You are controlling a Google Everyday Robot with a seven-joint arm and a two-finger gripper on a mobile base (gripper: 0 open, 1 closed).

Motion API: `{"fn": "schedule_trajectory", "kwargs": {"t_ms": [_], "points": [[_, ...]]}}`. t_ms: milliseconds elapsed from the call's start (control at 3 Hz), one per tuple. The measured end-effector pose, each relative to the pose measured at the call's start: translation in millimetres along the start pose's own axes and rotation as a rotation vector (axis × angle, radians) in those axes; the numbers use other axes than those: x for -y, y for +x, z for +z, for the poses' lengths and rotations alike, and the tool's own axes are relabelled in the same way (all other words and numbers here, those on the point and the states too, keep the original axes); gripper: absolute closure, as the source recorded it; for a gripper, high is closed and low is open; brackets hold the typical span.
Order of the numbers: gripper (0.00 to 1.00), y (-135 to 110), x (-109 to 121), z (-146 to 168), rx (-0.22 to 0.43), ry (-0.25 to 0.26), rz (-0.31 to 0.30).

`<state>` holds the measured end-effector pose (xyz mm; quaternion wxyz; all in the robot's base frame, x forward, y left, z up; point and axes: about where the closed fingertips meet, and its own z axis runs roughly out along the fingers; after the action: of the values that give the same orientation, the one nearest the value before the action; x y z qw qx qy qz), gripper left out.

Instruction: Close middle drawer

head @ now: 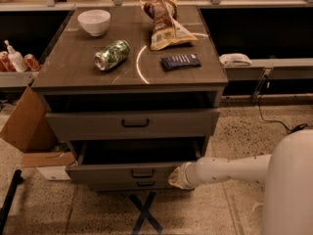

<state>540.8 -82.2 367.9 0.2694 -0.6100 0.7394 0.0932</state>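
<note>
The wood-grain surface [73,75] carries 4 things. A white bowl [94,21] stands at the back left and a green can [112,55] lies on its side near the middle. A crumpled snack bag [166,26] lies at the back, with a dark flat packet [180,61] just in front of it. Lower down, the pincer [178,176] is at the right end of the middle drawer [112,172].

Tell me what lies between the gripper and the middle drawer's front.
Nothing visible: in the camera view the gripper sits at the right front end of the open middle drawer.
</note>
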Motion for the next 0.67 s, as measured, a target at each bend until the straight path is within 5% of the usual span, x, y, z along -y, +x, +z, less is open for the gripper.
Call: {"fn": "schedule_trajectory", "kwargs": {"t_ms": [667], "points": [[1.00, 2.7, 26.8, 7.4, 0.002, 0.015, 0.016]]}}
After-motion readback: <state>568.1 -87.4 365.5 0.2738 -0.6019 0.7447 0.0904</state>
